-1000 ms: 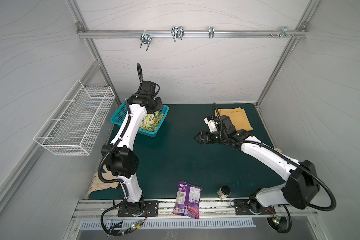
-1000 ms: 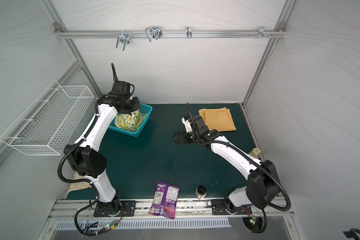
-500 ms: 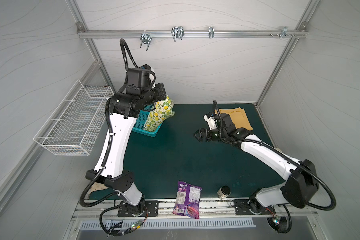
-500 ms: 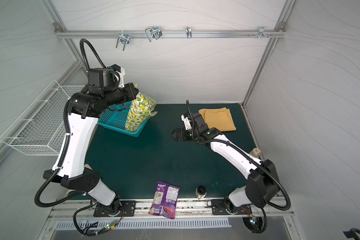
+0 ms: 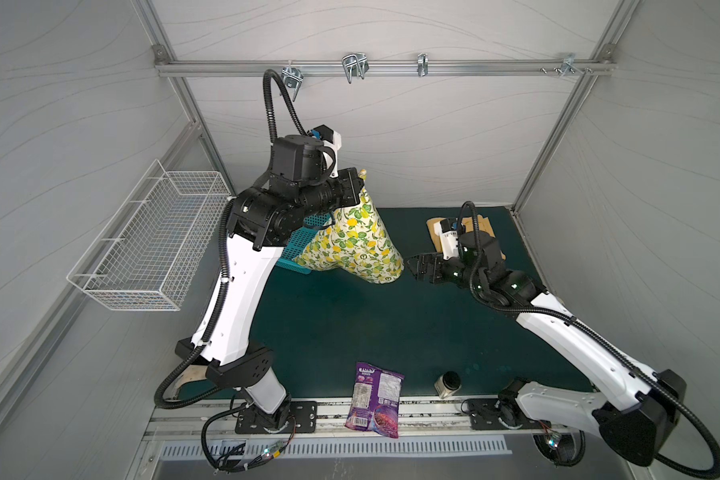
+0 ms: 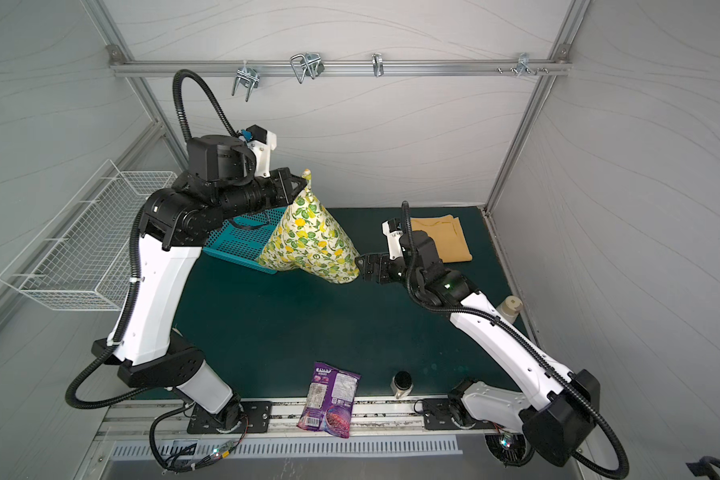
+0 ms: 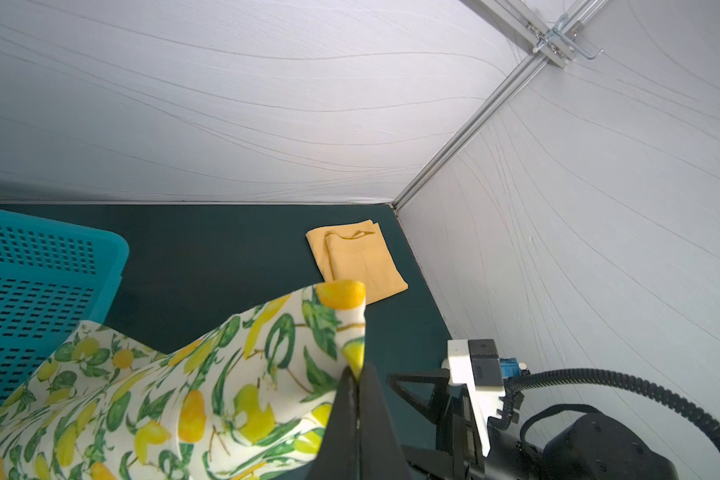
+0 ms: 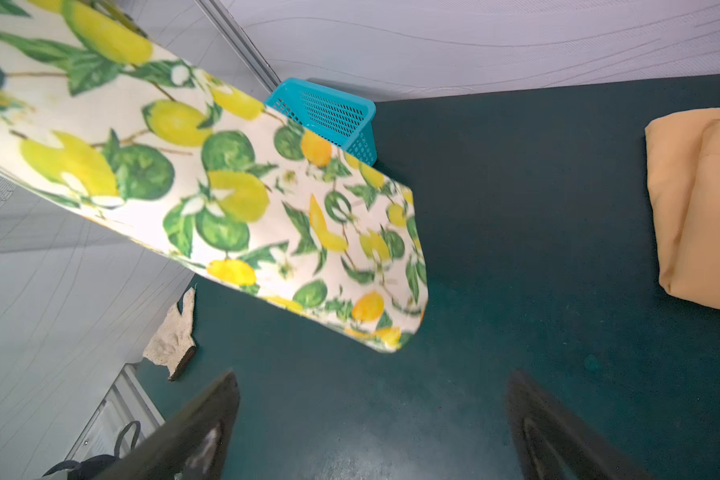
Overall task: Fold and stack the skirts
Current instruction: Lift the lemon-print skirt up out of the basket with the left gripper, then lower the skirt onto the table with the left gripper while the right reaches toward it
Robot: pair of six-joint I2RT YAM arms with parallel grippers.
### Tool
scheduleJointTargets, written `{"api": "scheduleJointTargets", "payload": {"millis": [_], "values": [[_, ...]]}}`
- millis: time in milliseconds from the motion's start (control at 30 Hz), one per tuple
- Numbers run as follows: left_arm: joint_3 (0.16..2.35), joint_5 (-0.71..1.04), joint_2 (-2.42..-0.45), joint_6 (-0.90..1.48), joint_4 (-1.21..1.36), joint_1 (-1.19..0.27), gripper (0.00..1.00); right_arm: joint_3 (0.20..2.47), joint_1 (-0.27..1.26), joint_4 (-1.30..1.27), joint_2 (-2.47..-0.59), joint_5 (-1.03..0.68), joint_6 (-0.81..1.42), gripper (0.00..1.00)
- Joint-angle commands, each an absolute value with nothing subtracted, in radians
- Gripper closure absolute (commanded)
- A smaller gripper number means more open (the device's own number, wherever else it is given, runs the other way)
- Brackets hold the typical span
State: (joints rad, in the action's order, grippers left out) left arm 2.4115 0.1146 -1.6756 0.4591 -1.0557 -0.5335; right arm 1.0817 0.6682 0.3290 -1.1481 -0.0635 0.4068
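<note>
The cream lemon-print skirt [image 5: 352, 245] [image 6: 312, 245] hangs in the air over the green table, in front of the teal basket. My left gripper [image 5: 358, 187] [image 7: 357, 374] is shut on its top corner, high near the back wall. The cloth [image 7: 225, 374] fans out below the pinch. The mustard-yellow skirt [image 6: 445, 239] [image 7: 358, 257] lies folded in the back right corner, partly hidden behind my right arm in a top view [image 5: 485, 224]. My right gripper [image 5: 410, 268] [image 8: 371, 382] is open and empty, just right of the hanging skirt's lower corner [image 8: 391, 332].
A teal basket [image 5: 298, 249] [image 8: 333, 112] sits at the back left. A white wire basket [image 5: 154, 245] hangs on the left wall. A purple snack bag [image 5: 375, 399] and a small jar [image 5: 447, 382] lie at the front edge. A bottle [image 6: 510, 307] stands by the right wall.
My left arm has lifted the lemon-print skirt out of the teal basket, up and toward the middle. The right gripper has edged slightly right and stays open.
</note>
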Motion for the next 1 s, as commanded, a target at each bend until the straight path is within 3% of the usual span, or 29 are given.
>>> {"api": "scheduleJointTargets", "payload": {"millis": [0,167,300,467,633,733,967], "values": [[2.492,0.141,-1.758,0.486,-0.989,-0.578,1.0,1.052,0.674,0.278,-1.146,-0.097,0.348,0.01],[2.631,0.142,-1.885,0.503,-1.007,-0.638,1.0,0.992,0.674,0.157,-1.153,-0.231,0.195,0.01],[2.575,0.12,-1.858,0.501,-0.988,-0.647,1.0,0.981,0.674,0.059,-1.198,-0.281,0.116,0.01],[2.486,0.104,-1.795,0.485,-0.97,-0.647,1.0,1.063,0.675,0.07,-1.333,-0.114,0.059,0.01],[2.434,0.07,-1.756,0.452,-1.008,-0.647,1.0,0.999,0.676,-0.056,-1.323,-0.016,0.035,0.01],[2.257,0.03,-1.659,0.451,-0.943,-0.647,1.0,0.99,0.673,-0.026,-1.304,0.04,0.074,0.01],[1.572,-0.078,-1.309,0.502,-0.68,-0.646,1.0,0.861,0.676,-0.058,-1.166,0.007,0.197,0.01]]}}
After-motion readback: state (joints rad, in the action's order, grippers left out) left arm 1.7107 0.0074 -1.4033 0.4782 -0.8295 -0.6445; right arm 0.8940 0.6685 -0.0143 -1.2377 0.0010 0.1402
